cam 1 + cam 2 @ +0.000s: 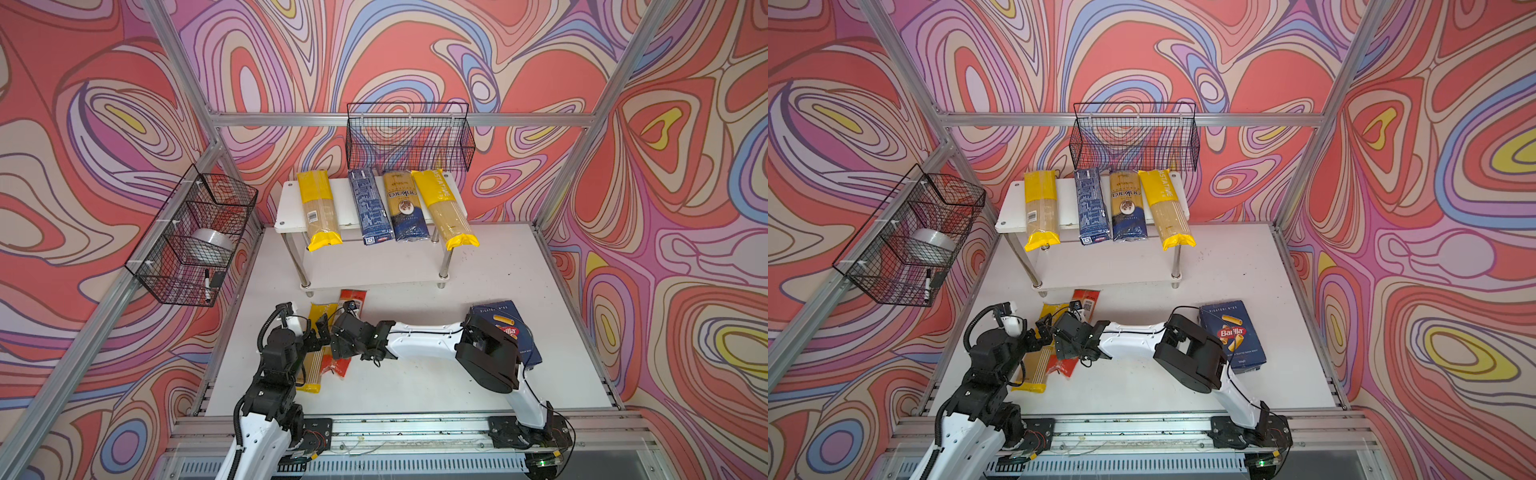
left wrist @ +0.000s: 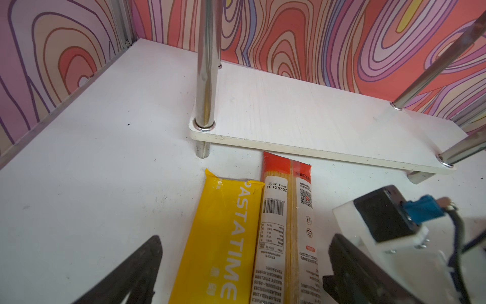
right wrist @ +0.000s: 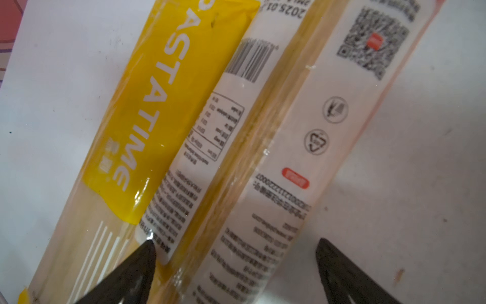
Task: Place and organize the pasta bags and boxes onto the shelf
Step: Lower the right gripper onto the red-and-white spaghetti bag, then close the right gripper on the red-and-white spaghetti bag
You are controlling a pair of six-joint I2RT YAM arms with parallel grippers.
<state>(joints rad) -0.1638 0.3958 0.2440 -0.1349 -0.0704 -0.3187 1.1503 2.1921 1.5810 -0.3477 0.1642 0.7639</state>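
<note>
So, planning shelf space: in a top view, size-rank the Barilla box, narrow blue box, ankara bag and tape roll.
1. Wide dark blue cardboard Barilla box, partly hidden.
2. Long narrow dark blue cardboard box and blue-and-gold plastic ankara bag: alike, unranked.
3. Silvery tape roll.

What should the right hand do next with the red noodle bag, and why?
Probably close on the red-ended packet. The right gripper is open with a finger on either side of that packet, which lies flat on the table beside the yellow packet.
</note>
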